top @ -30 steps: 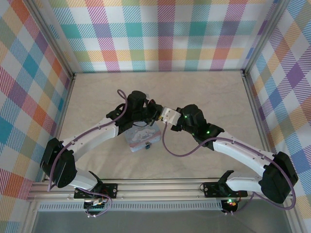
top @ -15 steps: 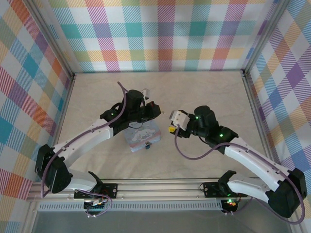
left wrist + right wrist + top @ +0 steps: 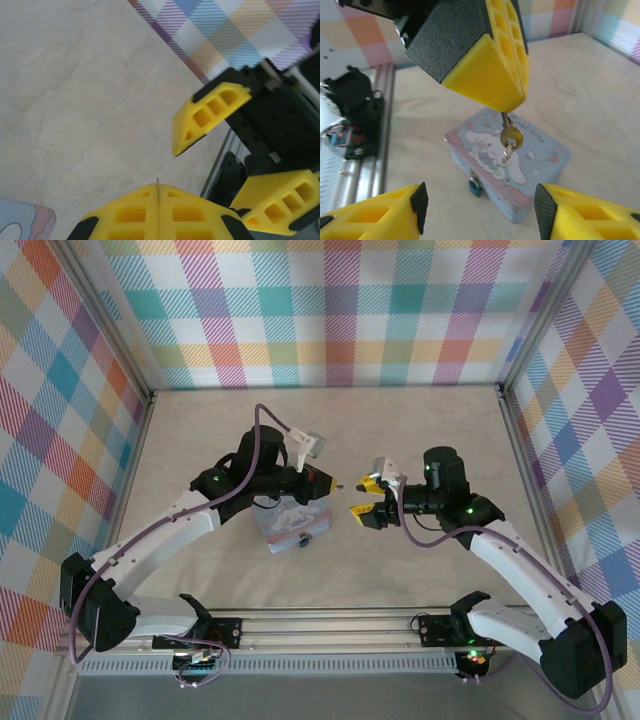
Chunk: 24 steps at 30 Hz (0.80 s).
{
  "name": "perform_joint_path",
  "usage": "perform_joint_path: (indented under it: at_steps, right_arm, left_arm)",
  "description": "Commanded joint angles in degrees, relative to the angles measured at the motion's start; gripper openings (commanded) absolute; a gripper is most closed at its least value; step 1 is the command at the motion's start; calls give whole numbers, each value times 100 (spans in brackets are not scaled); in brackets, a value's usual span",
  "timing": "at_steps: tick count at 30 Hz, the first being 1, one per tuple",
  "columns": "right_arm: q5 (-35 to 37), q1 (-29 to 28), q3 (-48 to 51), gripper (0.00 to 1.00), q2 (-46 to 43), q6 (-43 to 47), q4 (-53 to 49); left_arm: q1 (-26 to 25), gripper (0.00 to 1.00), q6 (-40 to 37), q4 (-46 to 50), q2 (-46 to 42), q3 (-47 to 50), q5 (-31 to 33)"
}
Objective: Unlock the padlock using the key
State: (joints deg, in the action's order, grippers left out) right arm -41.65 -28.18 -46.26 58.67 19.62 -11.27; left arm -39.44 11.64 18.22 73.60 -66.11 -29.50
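The key (image 3: 509,135) is a small brass key with a ring. It hangs down from my left gripper (image 3: 507,107), which is shut on its blade; a thin metal edge of the key (image 3: 157,183) pokes out between the left fingertips (image 3: 150,200). From above, the left gripper (image 3: 334,485) hovers over the right end of the pale blue tin (image 3: 288,520). The padlock (image 3: 475,188) is tiny and blue and hangs on the tin's front; from above the padlock (image 3: 303,541) is a dark speck. My right gripper (image 3: 365,499) is open and holds nothing, facing the left one across a short gap.
The tin (image 3: 530,165) lies flat on the pale table with a white cartoon animal on its lid. Aluminium rails (image 3: 330,625) run along the near edge. Checked walls (image 3: 340,310) close in the back and both sides.
The right gripper has opened, let go of the key and drawn back to the right. The left gripper has kept the key, turned and lifted slightly off the tin.
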Motion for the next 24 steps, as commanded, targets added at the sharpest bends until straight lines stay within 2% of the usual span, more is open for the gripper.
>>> perform_joint_path:
  at_steps: [1,7,11,18,24]
  right_arm:
    - [-814,24,-328,59,224,-230,63]
    - [-997,24,-383,55,416,-265,204]
    - [-1020,23,-393,48,470,-324,243]
    - [-1130,24,-463,33,557,-388,213]
    - [-1213,23,-498,16,605,-419,204]
  left_arm:
    - [86,0,-621,85,-164,-232,-614]
    - [112,0,-751,70,-112,-236,-883]
    - [112,0,-747,59,-106,-236,-968]
    - [113,0,-761,24,-69,-235,-1041]
    - [112,0,-746,11,-64,-235,-1067]
